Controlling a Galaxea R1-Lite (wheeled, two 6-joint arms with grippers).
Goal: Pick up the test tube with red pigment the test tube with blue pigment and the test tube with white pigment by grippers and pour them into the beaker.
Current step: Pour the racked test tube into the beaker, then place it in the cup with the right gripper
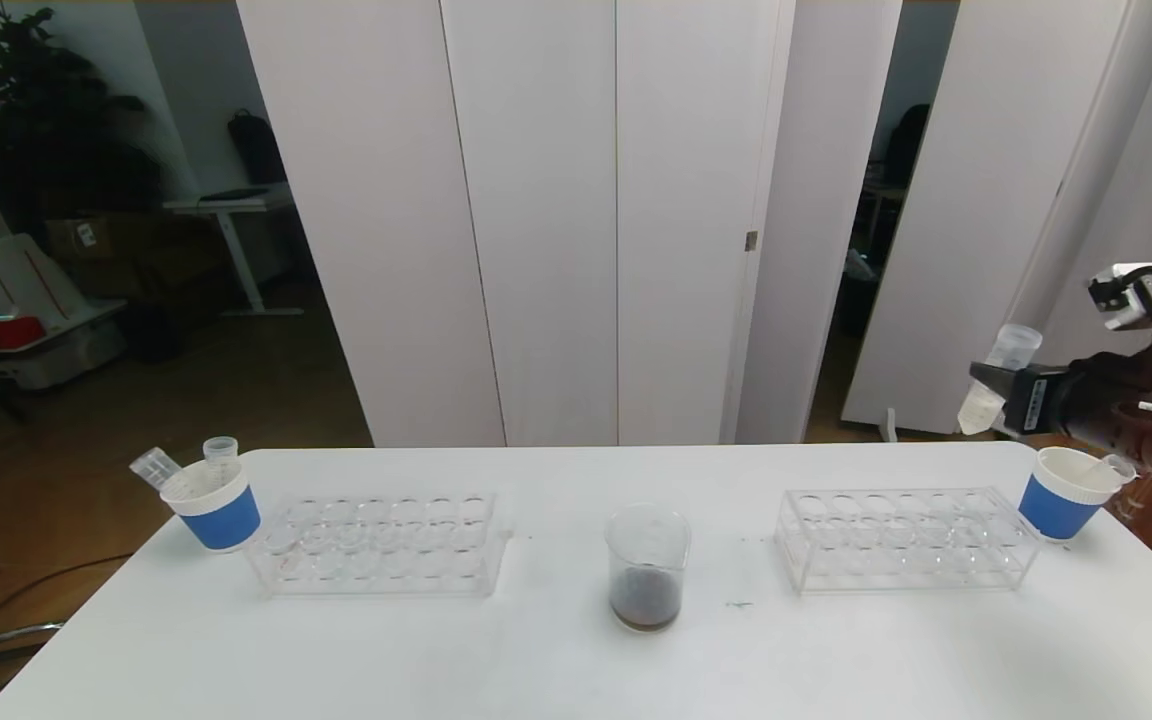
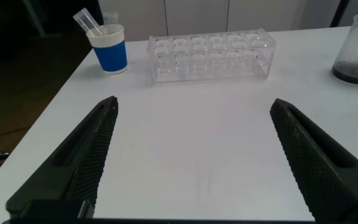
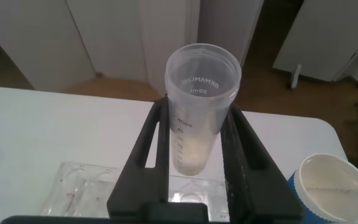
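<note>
left gripper (image 2: pixel 191 155) hovers low over the surface (image 1: pixel 556 660), jaws wide and empty. beaker (image 1: pixel 647 566) stands centre, dark liquid inside. right gripper (image 3: pixel 194 158) has clamped the test tube with white pigment (image 3: pixel 199 106), raised far right; next, carry it over the beaker and tip.

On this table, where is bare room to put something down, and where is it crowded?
Free: the near strip of the table in front of the beaker, and the gaps between the beaker and each rack, left rack and right rack. Crowded: both far corners, where a cup stands beside each rack, left cup, right cup.
</note>
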